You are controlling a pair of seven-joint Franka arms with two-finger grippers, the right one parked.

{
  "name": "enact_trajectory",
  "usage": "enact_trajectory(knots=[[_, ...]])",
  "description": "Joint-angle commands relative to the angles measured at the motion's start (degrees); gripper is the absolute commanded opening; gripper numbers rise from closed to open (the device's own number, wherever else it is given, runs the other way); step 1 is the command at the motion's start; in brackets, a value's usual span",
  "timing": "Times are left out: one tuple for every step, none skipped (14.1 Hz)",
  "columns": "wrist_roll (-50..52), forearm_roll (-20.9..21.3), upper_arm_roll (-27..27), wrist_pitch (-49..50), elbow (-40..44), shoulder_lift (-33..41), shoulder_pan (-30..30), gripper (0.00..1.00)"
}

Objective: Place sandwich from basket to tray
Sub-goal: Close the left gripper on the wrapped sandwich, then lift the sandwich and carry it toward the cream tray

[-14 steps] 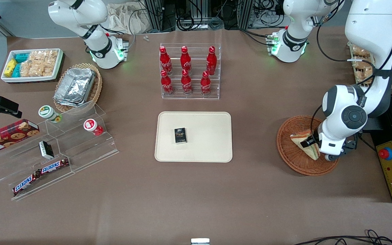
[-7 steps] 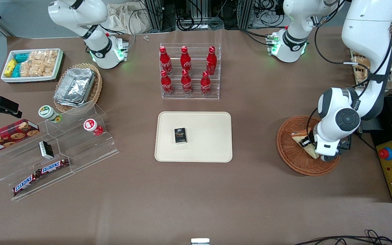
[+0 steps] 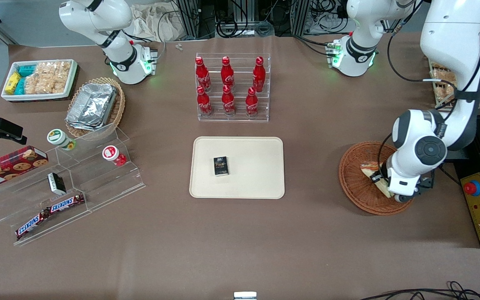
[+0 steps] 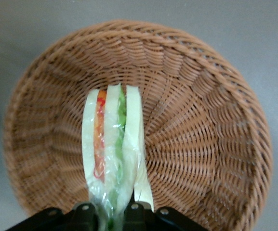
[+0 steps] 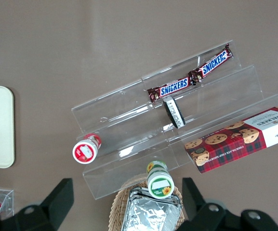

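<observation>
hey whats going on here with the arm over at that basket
The working left arm has its gripper down in the reddish-brown wicker basket, shut on the wrapped sandwich at one end. The sandwich stands on edge between the fingers, low inside the basket. The cream tray it is meant for sits at the middle of the table with only a small dark box on it, so the transfer has not happened yet.

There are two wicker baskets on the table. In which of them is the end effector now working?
The reddish-brown basket at the working arm's end. The end effector is in it, shut on the sandwich. The paler basket holds foil containers.
</observation>
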State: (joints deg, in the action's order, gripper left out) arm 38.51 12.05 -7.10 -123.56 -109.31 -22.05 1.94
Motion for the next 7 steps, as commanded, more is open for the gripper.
enact_trajectory(knots=[[-4.56,0.43,-2.91,15.84,13.03,0.17,-0.18,0.17],[-7.55,0.35,-4.40,19.63,17.08,0.08,-0.18,0.17],[-9.75,0.17,-5.98,22.37,19.64,-0.10,-0.18,0.17],[-10.64,0.17,-8.26,24.48,21.32,-0.01,-0.18,0.17],[-10.65,0.00,-10.98,26.07,22.81,-0.10,-0.18,0.17],[-10.30,-0.01,-14.31,26.87,23.61,-0.18,-0.18,0.17],[-9.95,0.17,-18.00,26.88,23.97,-0.88,-0.53,0.15]])
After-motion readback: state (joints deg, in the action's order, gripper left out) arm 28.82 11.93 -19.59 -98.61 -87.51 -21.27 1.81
